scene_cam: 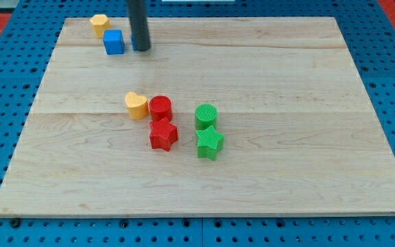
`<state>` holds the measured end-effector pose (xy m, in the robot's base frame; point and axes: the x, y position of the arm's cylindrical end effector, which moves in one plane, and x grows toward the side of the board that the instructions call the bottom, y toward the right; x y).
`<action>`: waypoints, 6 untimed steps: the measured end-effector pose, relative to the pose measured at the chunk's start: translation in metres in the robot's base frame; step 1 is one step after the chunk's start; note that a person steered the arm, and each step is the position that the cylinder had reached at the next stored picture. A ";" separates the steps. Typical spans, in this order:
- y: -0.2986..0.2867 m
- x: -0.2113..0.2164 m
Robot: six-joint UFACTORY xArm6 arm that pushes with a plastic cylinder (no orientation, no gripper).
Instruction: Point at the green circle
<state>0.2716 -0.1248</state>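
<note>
Standing: my tip (140, 49) rests on the wooden board (286, 178) near the view's top, well apart from the green cylinder (206, 115).
Claw state: the arm ends in a plain dark rod, so I cannot tell any opening or closing.
Green cylinder: near the board's middle, touching the green star (209, 143) just below it.
Red cylinder (160, 108): left of the green cylinder, touching the yellow heart (136, 105).
Red star (162, 134): lower left of the green cylinder.
Blue cube (114, 42): far upper left of the green cylinder, just beside my tip.
Yellow block (99, 25): beyond the blue cube, shape hexagonal.
</note>
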 end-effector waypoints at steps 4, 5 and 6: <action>0.251 0.189; 0.189 0.205; 0.157 0.230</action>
